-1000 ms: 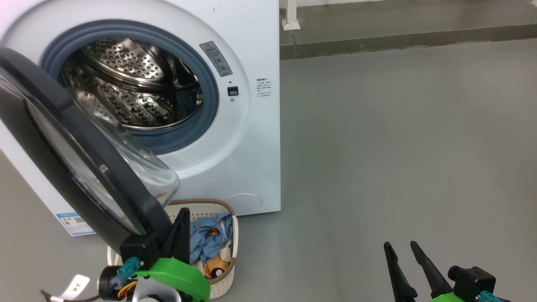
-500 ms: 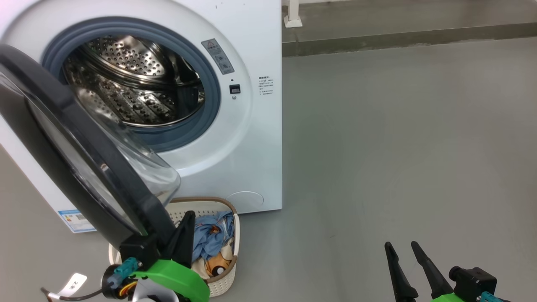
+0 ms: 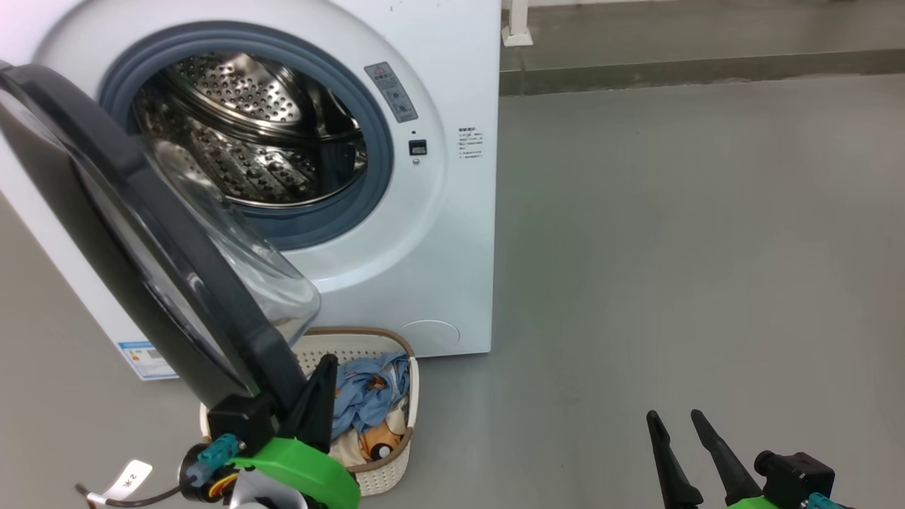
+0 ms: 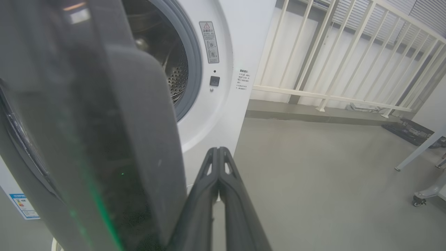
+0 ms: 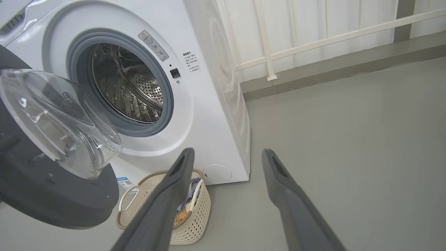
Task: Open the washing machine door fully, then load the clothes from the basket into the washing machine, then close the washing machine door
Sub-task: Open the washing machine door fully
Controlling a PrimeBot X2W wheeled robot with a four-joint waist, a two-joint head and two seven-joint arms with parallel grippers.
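washing machine door point(image 3: 230, 311): hung part-open, lower edge near the basket point(image 3: 385, 466) | left hand point(image 3: 325, 364): clenched empty, set just beside door edge | right hand point(image 3: 673, 413): released, idle | handling: door judged stiff, glossy, slippery; best pushed at outer edge, glass bowl point(image 3: 276, 290) spared | clothes point(image 3: 368, 392): in basket, judged soft, light; best pinched at a top fold

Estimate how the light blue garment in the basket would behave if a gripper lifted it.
The light blue garment lies crumpled in folds, so it is probably floppy and would drape. It looks thin, so likely light. It overlaps the cream garment in the basket, so that one might drag along.
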